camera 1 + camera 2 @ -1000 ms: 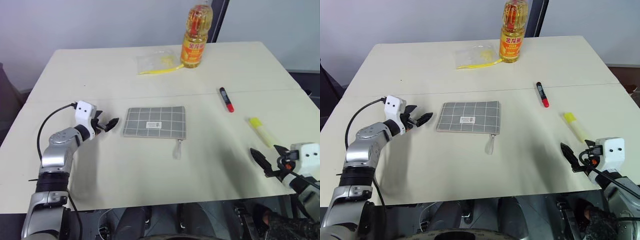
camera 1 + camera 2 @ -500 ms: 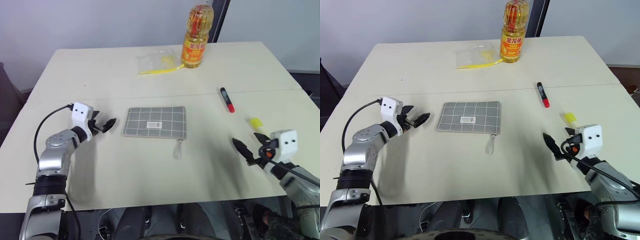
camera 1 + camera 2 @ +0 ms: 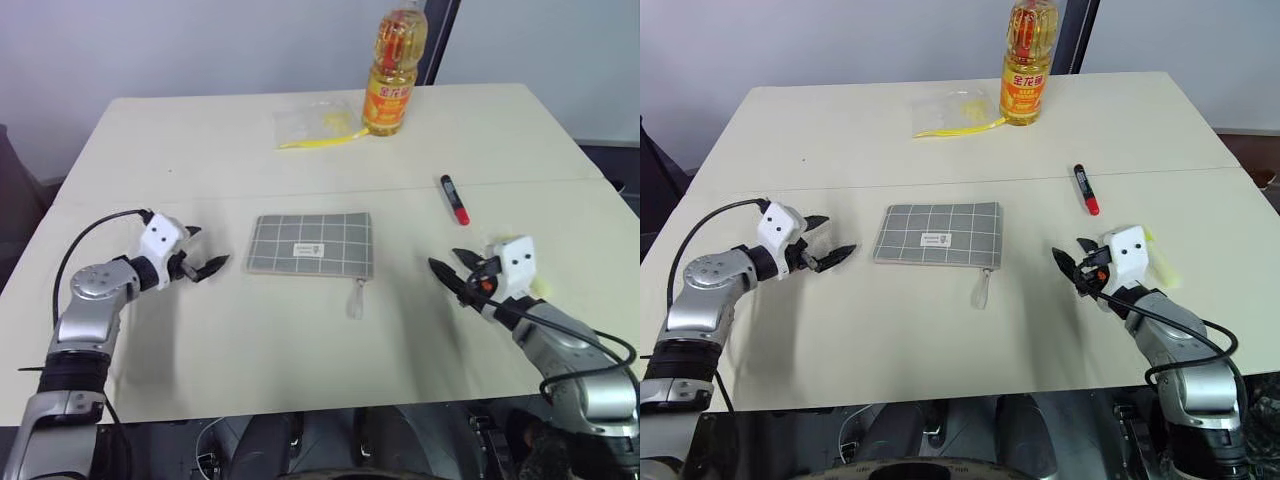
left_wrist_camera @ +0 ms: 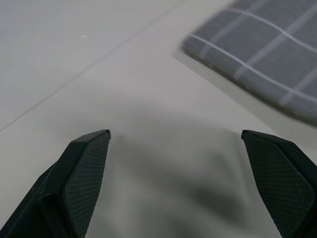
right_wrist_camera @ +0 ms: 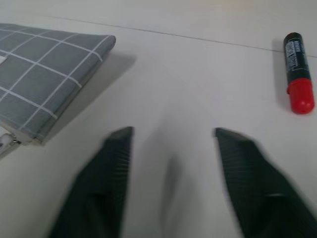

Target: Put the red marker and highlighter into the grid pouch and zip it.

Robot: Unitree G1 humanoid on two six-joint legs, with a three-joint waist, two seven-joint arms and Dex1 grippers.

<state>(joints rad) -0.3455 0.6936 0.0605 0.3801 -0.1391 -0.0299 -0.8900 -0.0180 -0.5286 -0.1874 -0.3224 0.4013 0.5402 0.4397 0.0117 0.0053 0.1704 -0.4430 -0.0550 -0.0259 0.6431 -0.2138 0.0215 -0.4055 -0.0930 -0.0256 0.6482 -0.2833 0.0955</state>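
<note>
The grid pouch (image 3: 310, 243) lies flat in the middle of the table, its zipper pull (image 3: 355, 298) hanging toward the near edge. The red marker (image 3: 452, 199) rests further back on the right, also seen from the right wrist as the marker (image 5: 298, 72). Only a sliver of the highlighter (image 3: 1160, 262) shows behind my right wrist. My right gripper (image 3: 448, 265) hovers open and empty between the pouch and the highlighter. My left gripper (image 3: 207, 250) stands wide open just left of the pouch, nothing between its fingers.
A bottle of yellow oil (image 3: 392, 75) stands at the back of the table. Beside it lies a clear plastic bag (image 3: 315, 125) with yellow contents. A seam line crosses the tabletop (image 3: 250, 340) behind the pouch.
My right gripper has swung in from the table's near right corner, past the highlighter, toward the pouch, and its fingers have narrowed. The left gripper has rolled at the wrist.
</note>
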